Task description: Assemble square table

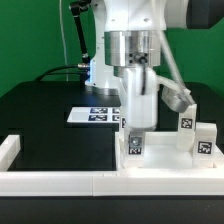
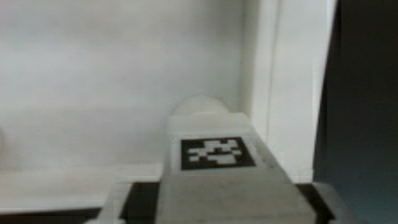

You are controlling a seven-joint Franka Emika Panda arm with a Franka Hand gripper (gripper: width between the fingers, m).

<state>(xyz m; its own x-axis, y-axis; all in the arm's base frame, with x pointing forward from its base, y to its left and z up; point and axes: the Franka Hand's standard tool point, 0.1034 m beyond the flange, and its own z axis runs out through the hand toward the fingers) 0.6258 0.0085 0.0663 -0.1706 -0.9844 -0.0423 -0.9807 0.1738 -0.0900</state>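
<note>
Jaws: closed on a short white leg (image 2: pixel 214 150) — smooth plastic, rounded tip, square black-and-white tag.
Tabletop (image 1: pixel 165 158): white rimmed slab.
Table (image 1: pixel 50 115): matte black.

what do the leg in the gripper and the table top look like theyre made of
Leg: seemingly white hard plastic, smooth and matte, with a rounded tip and a printed black-and-white tag, probably a paper sticker. The gripper is closed on it.

Table top: the same plain white, matte, with a raised rim; likely moulded plastic, though painted wood cannot be ruled out from these blurry views.
</note>
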